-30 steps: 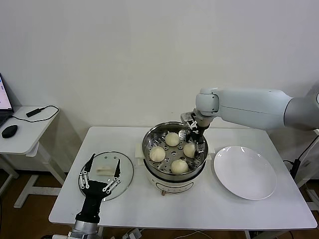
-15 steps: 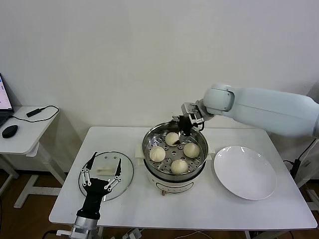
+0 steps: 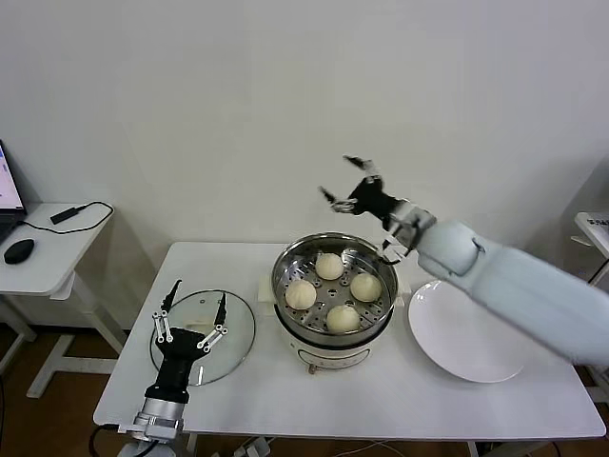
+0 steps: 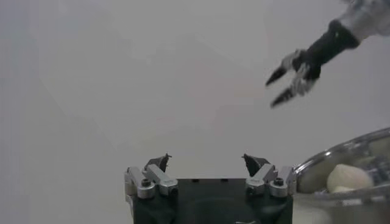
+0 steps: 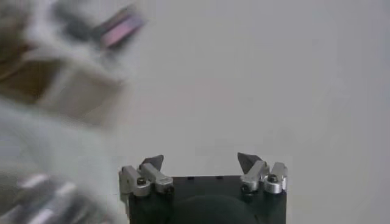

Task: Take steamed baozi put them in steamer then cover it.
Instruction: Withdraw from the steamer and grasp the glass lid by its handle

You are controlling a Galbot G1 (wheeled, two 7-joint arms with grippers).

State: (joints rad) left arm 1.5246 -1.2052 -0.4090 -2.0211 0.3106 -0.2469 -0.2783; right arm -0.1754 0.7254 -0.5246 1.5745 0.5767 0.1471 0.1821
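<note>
White surface (image 3: 381,400), shiny round steel steamer (image 3: 332,249) mid-table, all four smooth pale baozi (image 3: 329,266) inside: loading looks done. Clear glass cover (image 3: 238,328) lies flat to its left, not on yet. Left gripper (image 3: 190,314) hovers there, jaws open; right gripper (image 3: 350,181) high, open, empty.

White plate (image 3: 468,329) on table (image 3: 381,400) (right side); mouse (image 3: 17,250) on side desk (image 3: 43,271).

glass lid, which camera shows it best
The head view: the glass lid lies flat on the table left of the steamer, its rim nearly all visible, with the open left gripper over it. Neither wrist view shows the lid; the left wrist view catches the steamer's edge, a baozi in it and the right gripper.
</note>
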